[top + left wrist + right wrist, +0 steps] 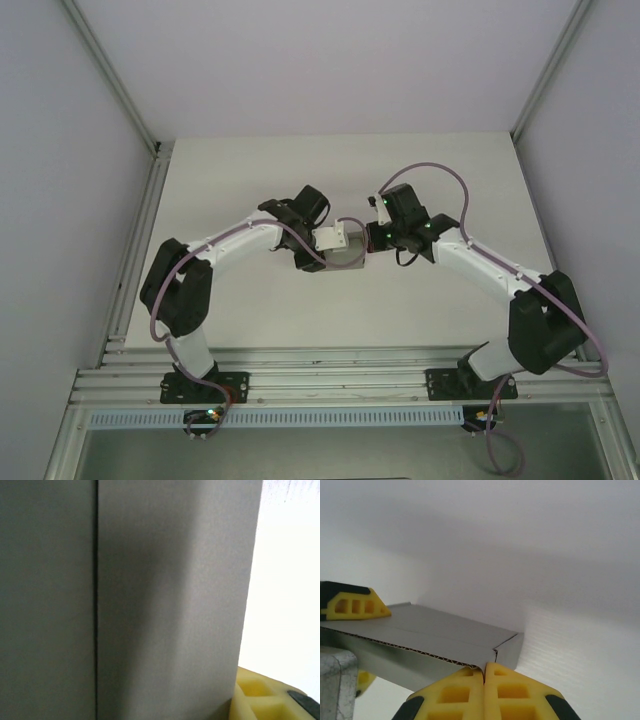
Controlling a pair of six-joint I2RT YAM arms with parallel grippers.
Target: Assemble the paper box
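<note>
Step in hand: squaring an end of the paper box (440,632), by my judgement.
Box location: mid-table (250,320), between both arms.
Left gripper (336,244): opening, at the box's left end.
Right gripper (484,679): fingers pressed together at the box's corner; possibly pinching card, unclear.
Next move: requires a firm left hold while the right works the corner flap.

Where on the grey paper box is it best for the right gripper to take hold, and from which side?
Probably its free corner flap, from the right: the paper box is shallow, thin card stands out there facing the right gripper, and the left gripper is at the opposite end.
</note>
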